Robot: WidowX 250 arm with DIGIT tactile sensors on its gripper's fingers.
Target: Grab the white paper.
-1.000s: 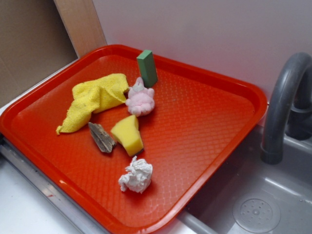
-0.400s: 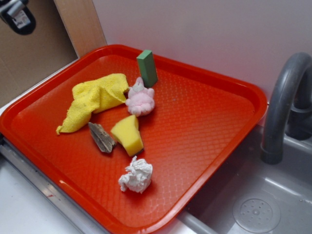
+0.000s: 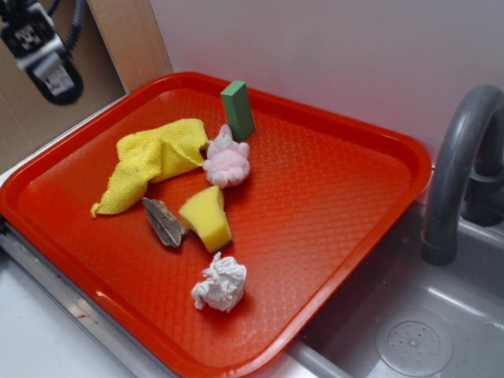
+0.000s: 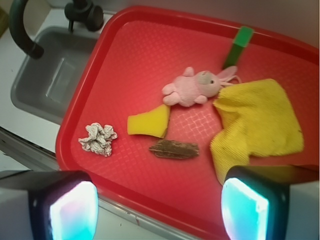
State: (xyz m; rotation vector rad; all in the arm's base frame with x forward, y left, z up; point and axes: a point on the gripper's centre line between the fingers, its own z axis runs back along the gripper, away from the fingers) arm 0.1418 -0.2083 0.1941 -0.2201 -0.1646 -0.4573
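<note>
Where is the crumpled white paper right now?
The white paper lies on the red tray near its front edge in the exterior view, apart from the other things, just below the yellow sponge wedge and toward the sink.

The white paper [image 3: 220,284] looks crumpled and matt; the red tray [image 3: 331,205] is glossy plastic with a fine embossed pattern — the yellow cloth [image 3: 150,161] soft, the bark piece [image 3: 164,222] rough.
</note>
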